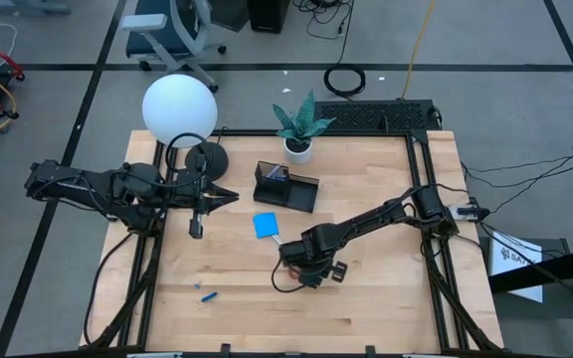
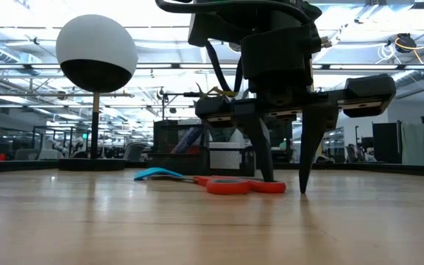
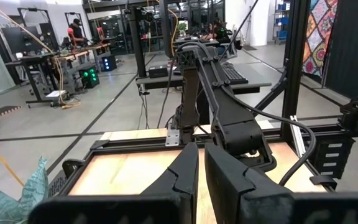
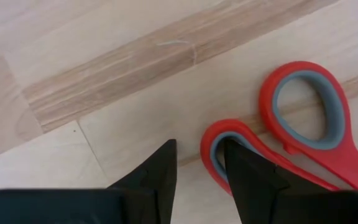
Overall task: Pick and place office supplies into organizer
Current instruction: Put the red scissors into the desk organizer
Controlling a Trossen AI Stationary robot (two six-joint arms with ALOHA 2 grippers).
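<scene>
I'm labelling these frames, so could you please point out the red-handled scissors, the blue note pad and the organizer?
red-handled scissors [image 4: 303, 112]: right wrist view, on the red rim of the larger handle loop.
blue note pad [image 1: 265, 225]: high view, centre of its top sheet.
organizer [image 1: 302, 196]: high view, on the low tray's wall.

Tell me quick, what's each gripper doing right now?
Left gripper: shut, holding nothing.
Right gripper: open, fingers down at the red-handled scissors, nothing held.

Two arms, one claw each: left claw [image 1: 229, 196], right claw [image 1: 291, 255]; one red-handled scissors [image 2: 238, 185]; one blue note pad [image 1: 266, 226]; two tiny blue pieces [image 1: 208, 295]; one black organizer [image 1: 286, 186]; one potted plant [image 1: 299, 125]; one globe lamp [image 1: 179, 111]; one worktop [image 1: 386, 298].
</scene>
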